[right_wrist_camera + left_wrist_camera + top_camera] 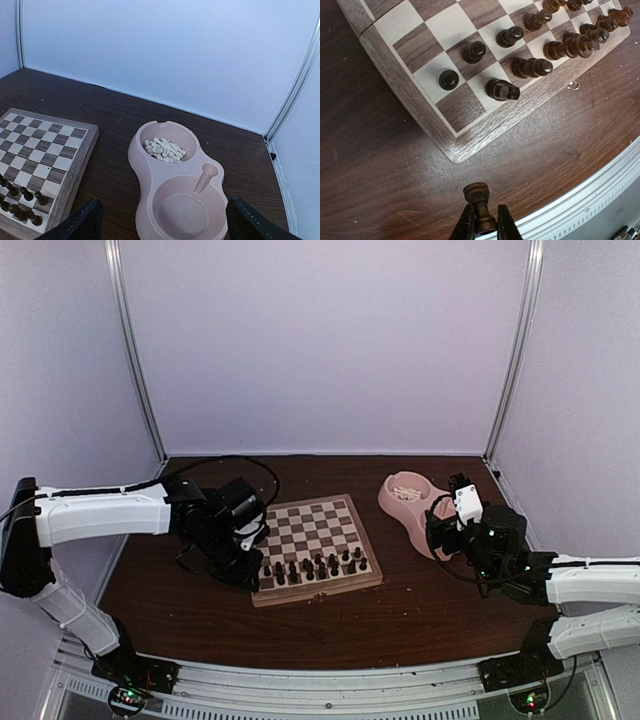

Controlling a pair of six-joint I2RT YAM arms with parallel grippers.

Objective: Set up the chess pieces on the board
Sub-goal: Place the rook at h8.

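the board (pixel 316 547) lies flat at the middle of the worktop (pixel 420 610), with dark chess pieces (pixel 310 567) standing in its two near rows. just off its near left corner the left jaws are clenched on one more dark piece (pixel 480 200), held upright. to the right, apart from the board, a pink double bowl (pixel 135 165) holds cream pieces (pixel 164 150) in its far basin. the right jaws stand released, spread wide, over the near basin.
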